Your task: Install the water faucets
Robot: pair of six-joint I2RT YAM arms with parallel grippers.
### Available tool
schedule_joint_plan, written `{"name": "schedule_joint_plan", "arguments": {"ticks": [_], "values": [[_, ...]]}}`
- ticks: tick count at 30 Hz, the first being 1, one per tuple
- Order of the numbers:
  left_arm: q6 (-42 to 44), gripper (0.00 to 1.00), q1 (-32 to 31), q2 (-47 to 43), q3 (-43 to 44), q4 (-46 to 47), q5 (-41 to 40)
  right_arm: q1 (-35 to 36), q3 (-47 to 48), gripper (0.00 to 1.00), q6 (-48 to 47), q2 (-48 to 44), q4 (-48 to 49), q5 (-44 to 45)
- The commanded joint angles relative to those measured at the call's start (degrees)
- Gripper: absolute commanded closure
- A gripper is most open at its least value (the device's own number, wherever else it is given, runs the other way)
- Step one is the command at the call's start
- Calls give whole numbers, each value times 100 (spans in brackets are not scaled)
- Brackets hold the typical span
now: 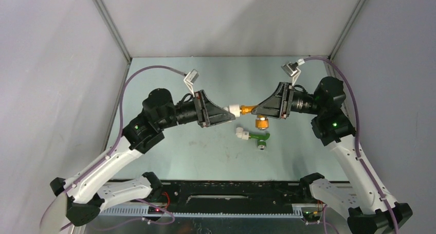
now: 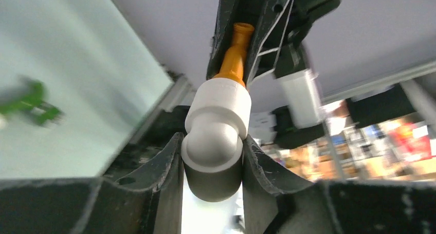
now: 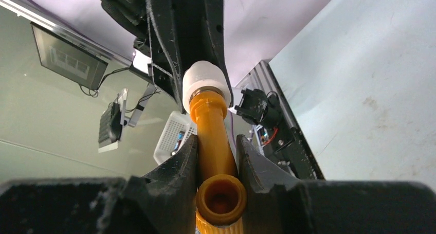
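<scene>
White arms (image 1: 103, 164) (image 1: 360, 172), black end effectors (image 1: 226, 112) (image 1: 255, 110), purple cables (image 1: 154, 67) (image 1: 321, 58).

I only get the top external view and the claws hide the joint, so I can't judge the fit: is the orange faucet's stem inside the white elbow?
Observer: Yes; the right wrist view shows the orange faucet entering the collar of the white elbow.
Operator: Is the elbow held squarely?
Observer: In the left wrist view, the left claw has one finger on each side of the elbow's rounded bend.
Operator: And the faucet's grip?
Observer: The right claw pinches the faucet's tube; its hollow end faces that camera.
</scene>
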Motion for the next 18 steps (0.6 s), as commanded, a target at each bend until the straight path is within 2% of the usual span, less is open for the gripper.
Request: {"name": "schedule_joint_plan", "arguments": {"ticks": [1,6,11,15,18], "values": [[3181,100,31,-441,252,-740,-1320,10,178,100,73,-61,-810,-312],[5123,100,-175,-692,316,-479,-1452,227,178,100,319,57,-631,-447],[7143,100,-615,-798,642,-619,-1776,339,178,100,519,173,-467,-517],[9589,100,-1094,-940,744,-1058,-1297,425,178,100,819,269,-176,-607],[10860,100,-1709,-1023,691,-1032,-1963,453,178,100,958,319,-60,-646]]}}
